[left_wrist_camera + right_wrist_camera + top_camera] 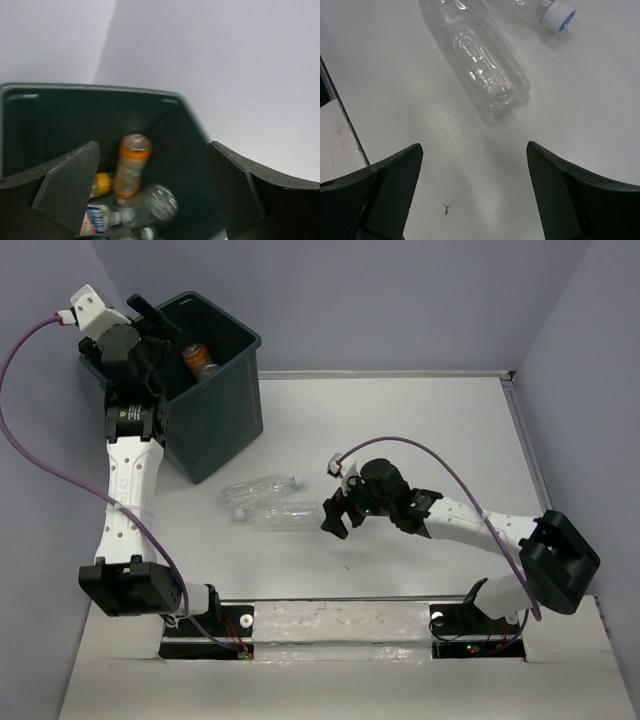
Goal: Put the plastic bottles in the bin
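bottles [262, 487] on table [400, 430] near bin [220, 425]

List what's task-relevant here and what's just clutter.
Job:
bin
far table bottle
near table bottle
in the bin: orange bottle, clear bottle, blue-labelled bottle

Not job:
dark speck on the table
purple cables

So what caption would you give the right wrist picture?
Open right tool faces a clear bottle and a white-capped bottle lying on the table.
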Controlling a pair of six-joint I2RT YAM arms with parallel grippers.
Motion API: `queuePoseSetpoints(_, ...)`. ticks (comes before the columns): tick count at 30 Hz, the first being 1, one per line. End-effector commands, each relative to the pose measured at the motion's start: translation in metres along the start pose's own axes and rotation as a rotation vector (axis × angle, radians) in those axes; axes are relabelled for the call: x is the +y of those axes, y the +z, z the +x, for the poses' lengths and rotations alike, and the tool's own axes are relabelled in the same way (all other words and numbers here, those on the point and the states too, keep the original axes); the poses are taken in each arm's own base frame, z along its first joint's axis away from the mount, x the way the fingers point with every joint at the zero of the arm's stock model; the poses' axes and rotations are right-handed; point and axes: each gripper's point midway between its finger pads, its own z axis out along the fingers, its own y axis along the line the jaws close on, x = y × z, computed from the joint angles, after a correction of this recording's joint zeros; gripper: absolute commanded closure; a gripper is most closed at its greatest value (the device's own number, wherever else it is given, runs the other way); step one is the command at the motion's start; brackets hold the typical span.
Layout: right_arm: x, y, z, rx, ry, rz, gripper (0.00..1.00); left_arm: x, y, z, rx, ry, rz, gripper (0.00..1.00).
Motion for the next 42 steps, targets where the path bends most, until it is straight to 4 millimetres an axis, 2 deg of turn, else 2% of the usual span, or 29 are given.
queuePoseSetpoints(1,0.007,0.018,-0.006,0.038,-0.180,0.060,0.10,-0.055,-0.063,-0.064,-0.085,-0.163,0.271,0.01)
queuePoseSetpoints(2,0.008,0.021,-0.005,0.052,-0.186,0.063,0.10,-0.062,-0.069,-0.045,-0.027,-0.174,0.315,0.01)
queuePoseSetpoints(3,0.005,0.024,-0.012,0.046,-0.192,0.078,0.10,-0.073,-0.080,-0.034,0.006,-0.185,0.357,0.01)
queuePoseSetpoints(4,0.007,0.030,-0.009,0.061,-0.211,0.076,0.10,-0.079,-0.095,-0.034,0.012,-0.195,0.396,0.01)
queuePoseSetpoints(5,0.005,0.032,-0.012,0.063,-0.219,0.088,0.10,-0.083,-0.103,-0.026,0.035,-0.195,0.418,0.01)
queuePoseSetpoints(6,0.004,0.034,-0.013,0.070,-0.236,0.104,0.10,-0.089,-0.114,0.001,0.099,-0.190,0.451,0.01)
queuePoseSetpoints(7,0.001,0.037,-0.020,0.064,-0.263,0.118,0.09,-0.085,-0.128,0.017,0.134,-0.190,0.472,0.01)
queuePoseSetpoints(10,-0.010,0.038,-0.027,0.077,-0.314,0.173,0.09,-0.085,-0.153,0.043,0.199,-0.185,0.525,0.01)
queuePoseSetpoints(11,-0.010,0.038,-0.038,0.066,-0.347,0.173,0.08,-0.080,-0.164,0.042,0.194,-0.186,0.535,0.01)
queuePoseSetpoints(12,-0.011,0.041,-0.036,0.084,-0.360,0.167,0.07,-0.073,-0.171,0.064,0.250,-0.169,0.548,0.01)
queuePoseSetpoints(13,-0.008,0.044,-0.038,0.087,-0.385,0.146,0.06,-0.066,-0.184,0.063,0.253,-0.169,0.555,0.01)
queuePoseSetpoints(14,-0.007,0.050,-0.039,0.096,-0.395,0.128,0.06,-0.056,-0.188,0.081,0.290,-0.156,0.540,0.01)
queuePoseSetpoints(16,0.001,0.060,-0.035,0.116,-0.411,0.063,0.06,-0.041,-0.206,0.089,0.321,-0.148,0.532,0.01)
queuePoseSetpoints(17,0.005,0.064,-0.039,0.120,-0.410,0.041,0.06,-0.032,-0.210,0.105,0.356,-0.138,0.518,0.01)
queuePoseSetpoints(19,0.011,0.078,-0.021,0.181,-0.392,-0.026,0.06,-0.014,-0.223,0.119,0.393,-0.129,0.484,0.01)
queuePoseSetpoints(21,0.015,0.086,-0.021,0.196,-0.380,-0.061,0.07,0.001,-0.231,0.129,0.425,-0.123,0.445,0.01)
queuePoseSetpoints(22,0.016,0.093,-0.010,0.223,-0.362,-0.081,0.09,0.006,-0.236,0.127,0.417,-0.129,0.439,0.01)
queuePoseSetpoints(26,0.022,0.099,0.001,0.246,-0.330,-0.125,0.11,0.021,-0.247,0.137,0.455,-0.112,0.408,0.01)
queuePoseSetpoints(30,0.034,0.103,0.007,0.245,-0.321,-0.158,0.13,0.035,-0.247,0.138,0.457,-0.106,0.334,0.01)
queuePoseSetpoints(33,0.037,0.108,0.013,0.246,-0.309,-0.159,0.15,0.037,-0.247,0.139,0.466,-0.122,0.311,0.01)
queuePoseSetpoints(37,0.039,0.109,0.016,0.241,-0.291,-0.145,0.29,0.037,-0.247,0.141,0.480,-0.149,0.297,0.01)
queuePoseSetpoints(38,0.045,0.108,0.017,0.237,-0.291,-0.154,0.39,0.037,-0.247,0.141,0.484,-0.148,0.297,0.01)
queuePoseSetpoints(39,0.046,0.106,0.019,0.233,-0.286,-0.155,0.44,0.036,-0.247,0.141,0.487,-0.148,0.299,0.01)
queuePoseSetpoints(42,0.059,0.093,0.010,0.199,-0.276,-0.182,0.51,0.036,-0.249,0.141,0.500,-0.145,0.295,0.01)
